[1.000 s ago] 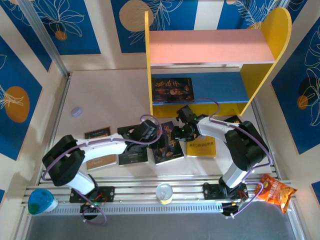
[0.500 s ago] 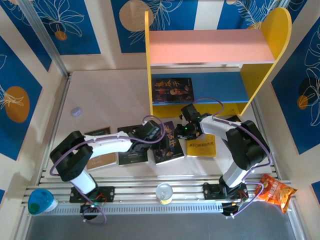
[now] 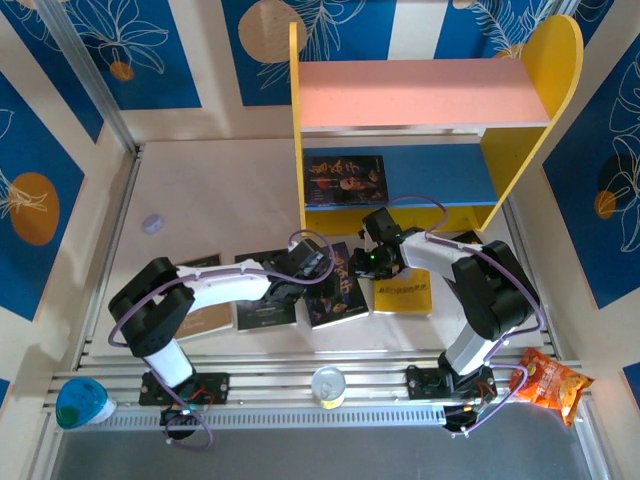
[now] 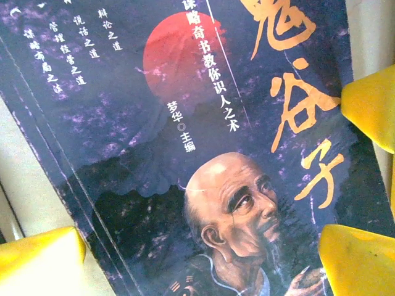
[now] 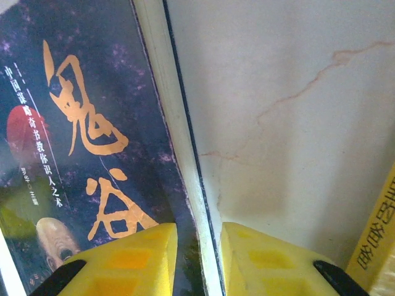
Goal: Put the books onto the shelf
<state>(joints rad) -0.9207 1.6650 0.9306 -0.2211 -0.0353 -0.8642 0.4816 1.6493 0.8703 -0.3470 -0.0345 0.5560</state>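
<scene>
The shelf [image 3: 430, 105], with yellow sides, a pink upper board and a blue lower part, stands at the back with one dark book [image 3: 344, 180] on its lower tier. The other books lie flat in front of it: a tan one [image 3: 200, 315], a black one [image 3: 262, 305], a portrait-cover one [image 3: 338, 292] [image 4: 203, 123] [image 5: 80, 142] and a yellow one [image 3: 404, 290]. My left gripper [image 3: 308, 264] [image 4: 203, 259] is open just above the portrait cover, its fingers [image 4: 43, 256] spread wide. My right gripper [image 3: 376, 258] [image 5: 199, 259] is partly open just above that book's right edge.
An orange snack bag [image 3: 550, 382] lies at the near right, a clear cup [image 3: 328, 385] at the near middle and a teal bowl [image 3: 80, 400] at the near left. A small lilac cap [image 3: 152, 223] sits at the far left. The yellow book's spine [image 5: 378, 246] lies right of my right fingers.
My left arm has lowered its gripper over the portrait-cover book. My right gripper has shifted slightly toward the shelf and closed further above the book's edge.
</scene>
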